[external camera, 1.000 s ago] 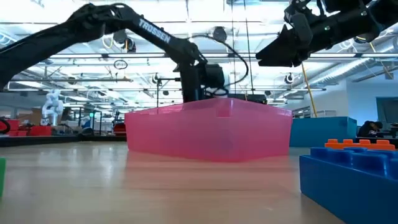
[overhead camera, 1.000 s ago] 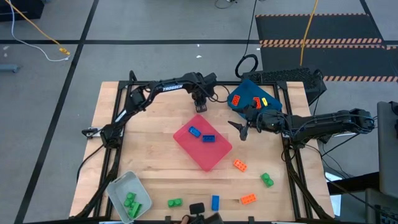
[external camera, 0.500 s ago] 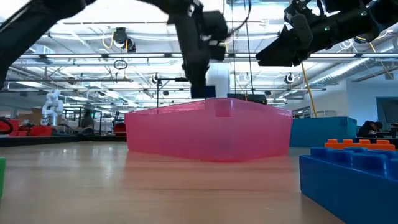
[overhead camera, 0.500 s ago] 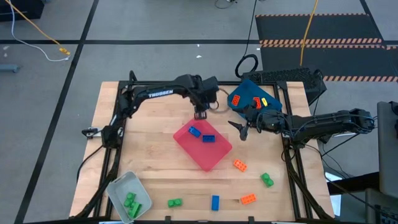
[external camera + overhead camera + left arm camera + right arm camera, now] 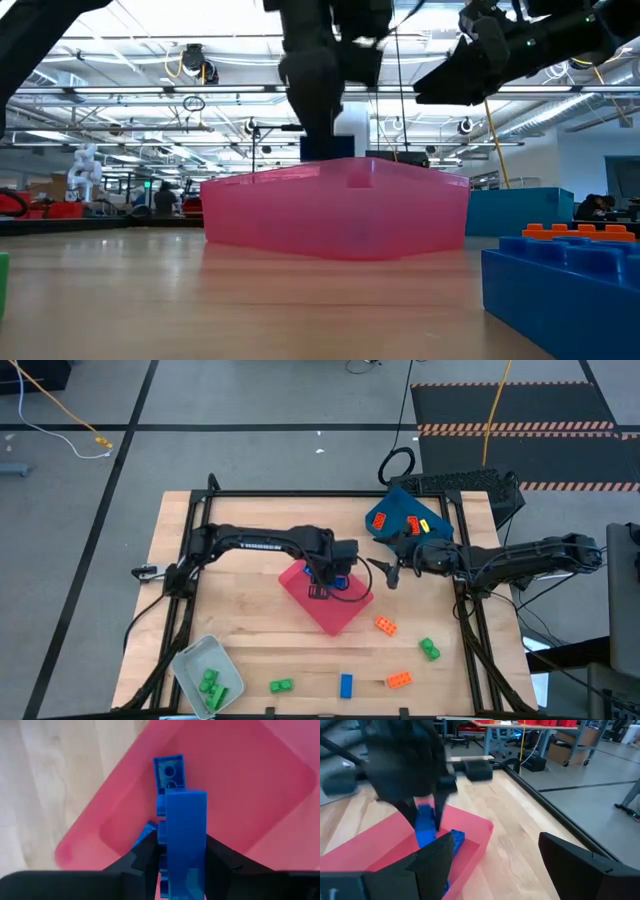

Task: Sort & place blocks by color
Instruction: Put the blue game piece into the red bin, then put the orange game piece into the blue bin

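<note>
My left gripper (image 5: 322, 582) hangs over the pink-red tray (image 5: 330, 610), shut on a blue block (image 5: 182, 820). A second blue block (image 5: 169, 770) lies flat on the tray floor beyond it. My right gripper (image 5: 384, 571) waits open just right of the tray, raised above the table. In the right wrist view my left gripper (image 5: 422, 815) shows with its blue block (image 5: 424, 832) beside the lying block (image 5: 456, 840). Loose on the table are orange blocks (image 5: 385, 625) (image 5: 399, 680), green blocks (image 5: 429, 649) (image 5: 281, 686) and a blue block (image 5: 346, 685). My left gripper pinches the blue block by its two broad sides (image 5: 167, 845) between the two fingers (image 5: 145, 855). The fingers come from above, pointing down. The block stands on end and reaches below the fingers over the tray; whether its lower end touches the tray floor, I cannot tell.
A dark blue tray (image 5: 400, 510) with orange blocks sits at the far right. A pale grey tray (image 5: 195, 655) with green blocks sits at the near left corner. A black frame (image 5: 190, 560) runs around the table edges. Bare wood lies left of the pink-red tray.
My left gripper has moved from beyond the pink-red tray's far corner toward the table's near edge and now hangs over the tray's middle. My right gripper has kept still.
</note>
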Robot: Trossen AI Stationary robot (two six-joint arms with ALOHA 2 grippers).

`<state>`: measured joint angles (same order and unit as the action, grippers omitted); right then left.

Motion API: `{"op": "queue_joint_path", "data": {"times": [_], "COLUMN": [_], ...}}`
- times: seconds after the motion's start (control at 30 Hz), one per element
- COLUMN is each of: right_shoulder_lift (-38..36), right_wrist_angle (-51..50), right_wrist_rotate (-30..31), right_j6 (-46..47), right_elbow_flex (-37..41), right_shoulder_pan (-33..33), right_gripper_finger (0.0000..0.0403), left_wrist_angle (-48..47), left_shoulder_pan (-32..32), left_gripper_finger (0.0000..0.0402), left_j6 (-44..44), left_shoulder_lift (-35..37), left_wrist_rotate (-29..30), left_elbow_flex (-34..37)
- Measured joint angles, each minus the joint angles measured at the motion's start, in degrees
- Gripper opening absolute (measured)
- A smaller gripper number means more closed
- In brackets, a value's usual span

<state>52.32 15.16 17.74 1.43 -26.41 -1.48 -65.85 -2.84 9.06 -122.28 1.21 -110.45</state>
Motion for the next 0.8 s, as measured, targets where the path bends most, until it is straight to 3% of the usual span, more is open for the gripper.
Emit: {"op": "queue_joint_path", "data": {"times": [0.13, 0.27, 0.43, 0.63, 0.8], "right_shoulder_lift": [-1.43, -2.79, -3.15, -3.15, -3.15], "right_wrist_angle": [0.09, 0.00, -0.33, -0.50, -2.52], "right_wrist_rotate": [0.02, 0.09, 0.22, 0.28, 0.35], "right_j6": [-0.06, -0.48, -0.59, -0.21, 1.85], "right_elbow_flex": [0.00, -0.01, 0.00, -0.01, 0.00], "right_shoulder_pan": [0.10, 0.10, 0.07, 0.07, 0.07], "right_gripper_finger": [0.0286, 0.0286, 0.0286, 0.0286, 0.0286], "left_wrist_angle": [3.94, 7.35, 7.29, 6.88, 7.08], "left_shoulder_pan": [-0.09, 0.02, -0.25, -0.05, -0.57], "left_gripper_finger": [0.0106, 0.0121, 0.0191, 0.0288, 0.0334], "left_j6": [-1.36, -3.73, -3.63, -2.22, -1.26], "left_shoulder_lift": [-0.01, -0.15, -0.09, -0.02, 1.94], "left_wrist_rotate": [-3.40, -2.92, 0.37, 0.36, 1.09], "left_elbow_flex": [4.27, 7.81, 8.76, 8.76, 8.76]}}
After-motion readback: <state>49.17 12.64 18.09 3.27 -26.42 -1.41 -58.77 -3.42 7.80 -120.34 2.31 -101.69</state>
